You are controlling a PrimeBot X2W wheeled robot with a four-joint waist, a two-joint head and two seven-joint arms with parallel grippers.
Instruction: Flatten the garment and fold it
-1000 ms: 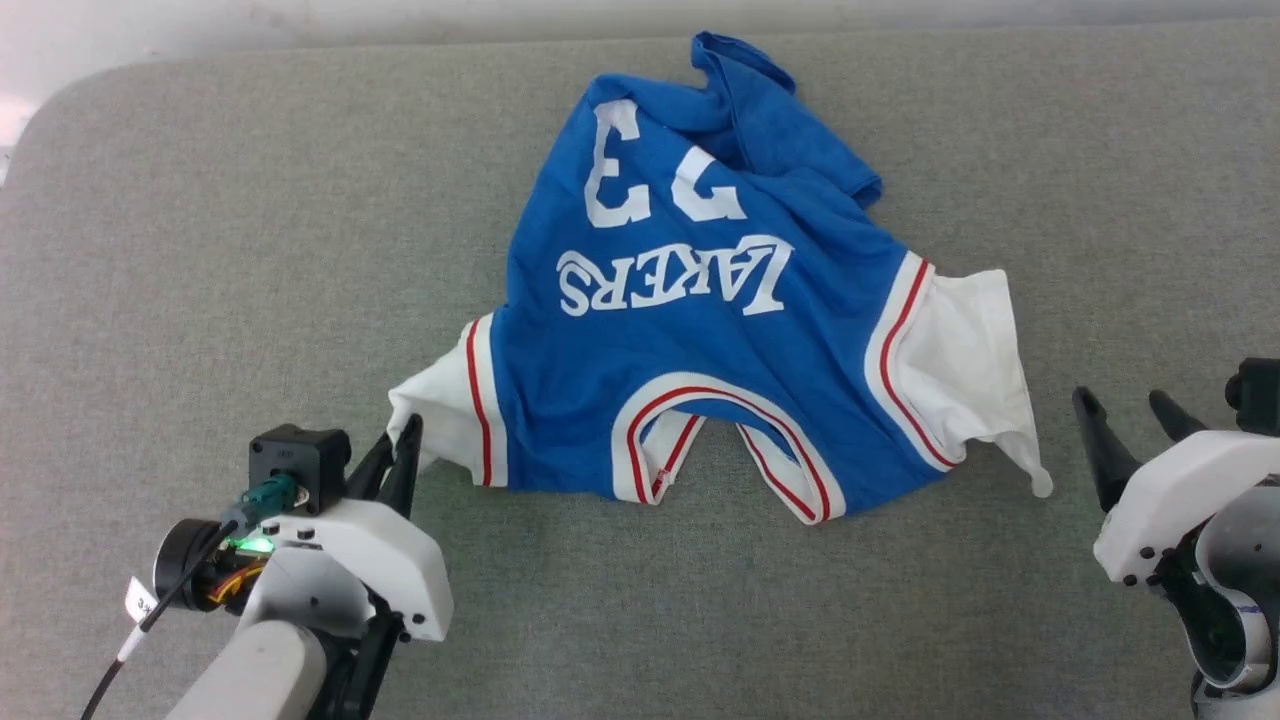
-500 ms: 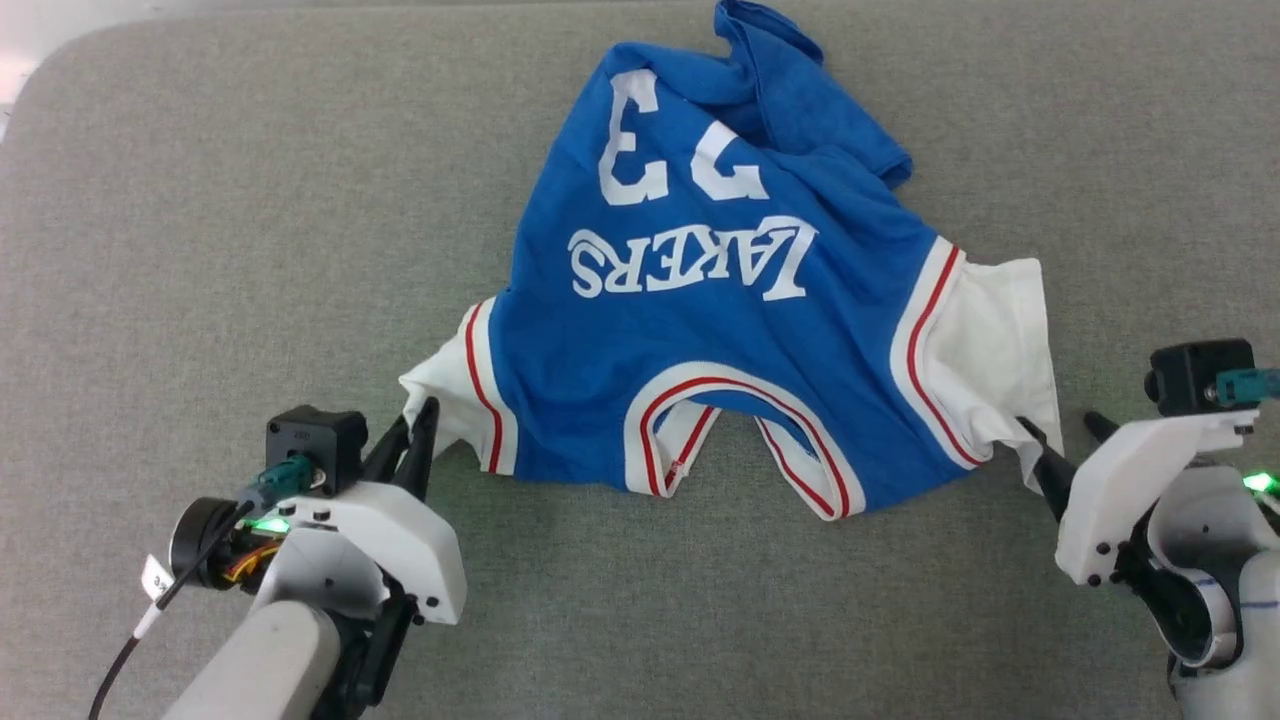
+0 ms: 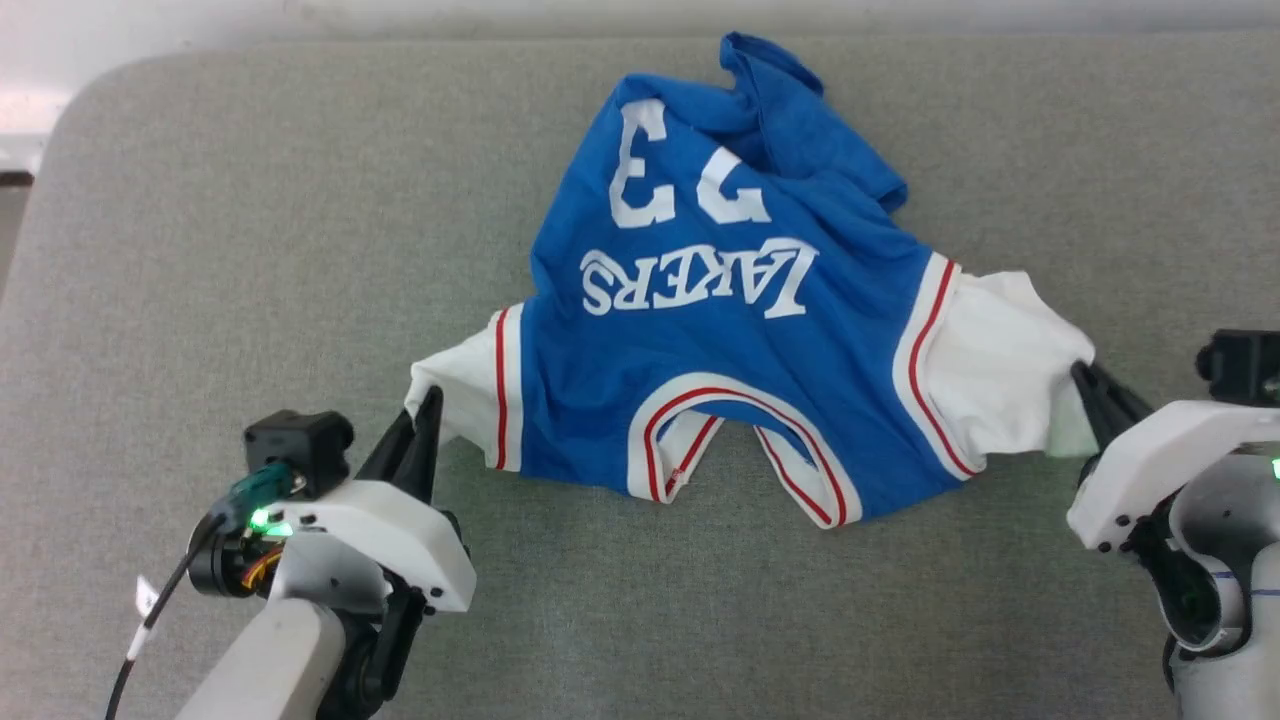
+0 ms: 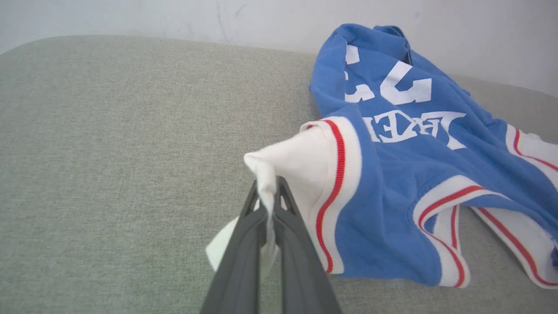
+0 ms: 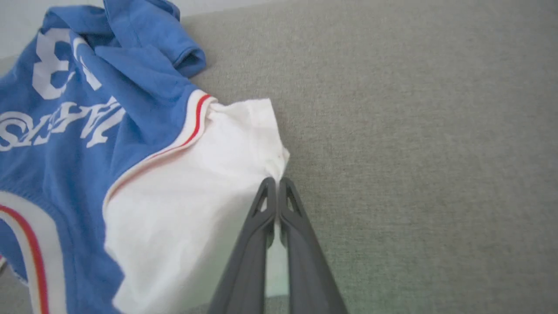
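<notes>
Garment crumpled at frame centre on the worktop. Left gripper pinches the white sleeve at lower left, and right gripper pinches the opposite sleeve. We would draw them apart evenly, staying low.

A grey woven pad spreads beneath and ahead of both my jaws; beyond its far rounded edge stands a pale wall.

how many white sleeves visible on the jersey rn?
2. The left sleeve of the garment, pinched in the shut left end effector; the right sleeve, pinched in the shut right end effector. None seems hidden.
</notes>
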